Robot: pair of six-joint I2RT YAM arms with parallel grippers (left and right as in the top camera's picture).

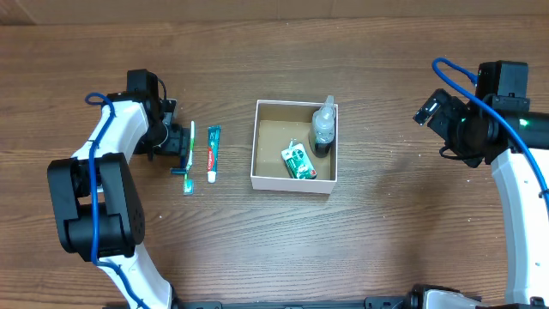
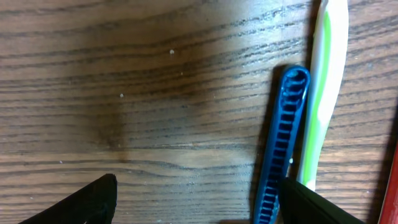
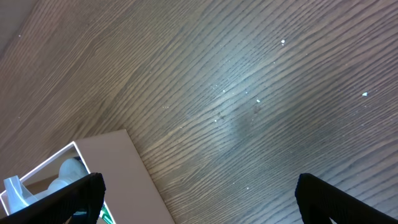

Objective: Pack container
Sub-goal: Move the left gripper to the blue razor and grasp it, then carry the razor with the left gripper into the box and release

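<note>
The container [image 1: 273, 137], a white-walled box with a brown inside, stands at the table's middle. In it lie a clear bottle [image 1: 323, 127] and a green packet [image 1: 298, 161]. A green-and-white toothbrush [image 1: 190, 153] and a toothpaste tube [image 1: 213, 153] lie left of it. My left gripper [image 1: 176, 142] is open, low over the table beside the toothbrush. In the left wrist view [image 2: 199, 202] its right finger sits against a blue ribbed object [image 2: 283, 143] lying next to the toothbrush [image 2: 323, 87]. My right gripper [image 1: 433, 112] is open and empty, right of the container [image 3: 124, 168].
The wooden table [image 1: 386, 232] spreads round the container. A red edge, probably the toothpaste tube [image 2: 393, 186], shows at the far right of the left wrist view. The bottle's white top [image 3: 15, 190] shows in the right wrist view.
</note>
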